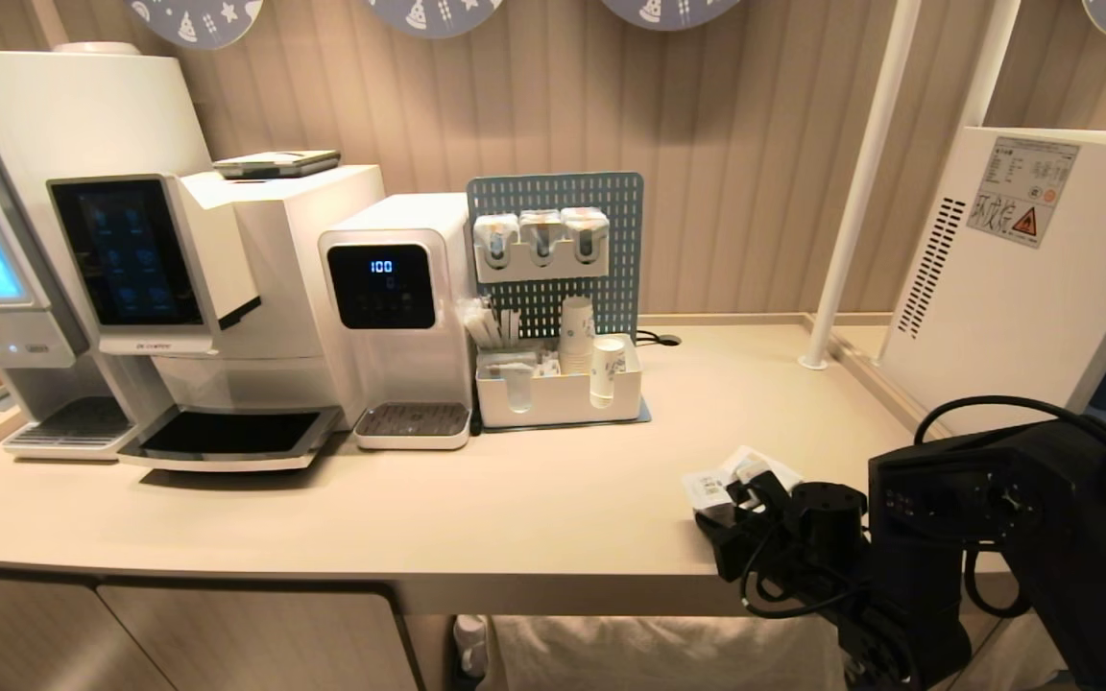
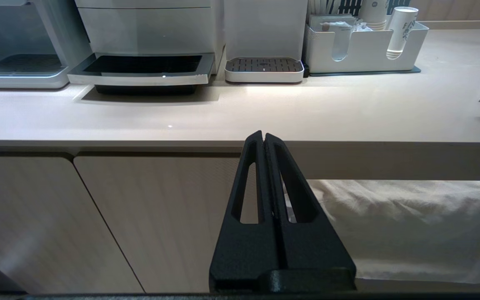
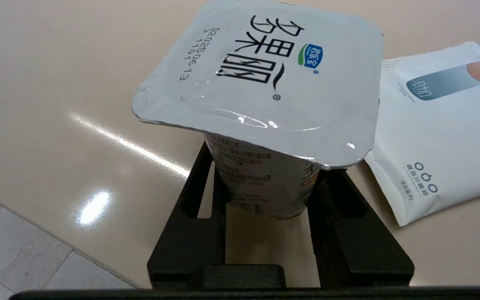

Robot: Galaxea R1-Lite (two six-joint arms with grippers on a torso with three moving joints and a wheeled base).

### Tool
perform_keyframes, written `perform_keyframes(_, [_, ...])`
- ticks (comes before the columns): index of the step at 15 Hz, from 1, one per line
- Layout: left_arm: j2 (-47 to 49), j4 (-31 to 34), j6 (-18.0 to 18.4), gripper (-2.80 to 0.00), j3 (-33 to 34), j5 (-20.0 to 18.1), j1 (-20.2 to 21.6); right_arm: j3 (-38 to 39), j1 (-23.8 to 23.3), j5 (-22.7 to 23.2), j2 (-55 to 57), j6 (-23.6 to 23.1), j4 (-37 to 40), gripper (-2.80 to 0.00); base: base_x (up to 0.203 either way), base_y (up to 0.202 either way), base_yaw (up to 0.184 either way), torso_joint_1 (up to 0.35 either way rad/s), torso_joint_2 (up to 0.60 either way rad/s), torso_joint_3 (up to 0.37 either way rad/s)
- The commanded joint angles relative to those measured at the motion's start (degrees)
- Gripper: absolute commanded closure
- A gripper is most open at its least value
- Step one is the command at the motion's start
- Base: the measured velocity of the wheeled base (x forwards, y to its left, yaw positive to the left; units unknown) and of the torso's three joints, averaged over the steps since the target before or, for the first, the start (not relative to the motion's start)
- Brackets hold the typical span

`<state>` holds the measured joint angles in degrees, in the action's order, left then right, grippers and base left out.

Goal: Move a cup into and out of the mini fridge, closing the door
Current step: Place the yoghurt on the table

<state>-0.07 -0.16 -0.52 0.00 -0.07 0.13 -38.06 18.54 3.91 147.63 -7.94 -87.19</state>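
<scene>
Now right end effector [image 3: 265, 183] grips the cup [image 3: 261, 79].

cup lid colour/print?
The cup has a silvery-white foil lid with black characters and a small blue-green logo. Clearest in the right wrist view.

In the head view the right gripper [image 1: 740, 513] hides most of the cup [image 1: 718, 488]. The mini fridge [image 1: 1023, 274] runs off the right edge, its door unseen. The sachet [image 3: 440, 129] lies partly under the cup's lid, its small print unreadable.
</scene>
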Motion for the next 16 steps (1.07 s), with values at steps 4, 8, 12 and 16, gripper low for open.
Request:
perform_keyframes(4, [0.1, 0.0, 0.0, 0.0, 0.2, 0.0, 0.0, -0.1, 0.1, -1.4, -0.4, -0.1, -0.5, 0.0, 0.0, 0.0, 0.0, 0.0, 0.0, 0.0])
perform_keyframes(8, [0.1, 0.0, 0.0, 0.0, 0.2, 0.0, 0.0, 0.0, 0.0, -1.3, -0.3, -0.1, -0.5, 0.0, 0.0, 0.0, 0.0, 0.0, 0.0, 0.0])
perform_keyframes(12, [0.1, 0.0, -0.1, 0.0, 0.2, 0.0, 0.0, 0.0, 0.0, -1.2, -0.2, -0.1, -0.5, 0.0, 0.0, 0.0, 0.0, 0.0, 0.0, 0.0])
perform_keyframes(16, [0.1, 0.0, 0.0, 0.0, 0.2, 0.0, 0.0, -0.1, 0.0, -1.5, -0.3, 0.0, -0.5, -0.5, 0.0, 0.0, 0.0, 0.0, 0.0, 0.0])
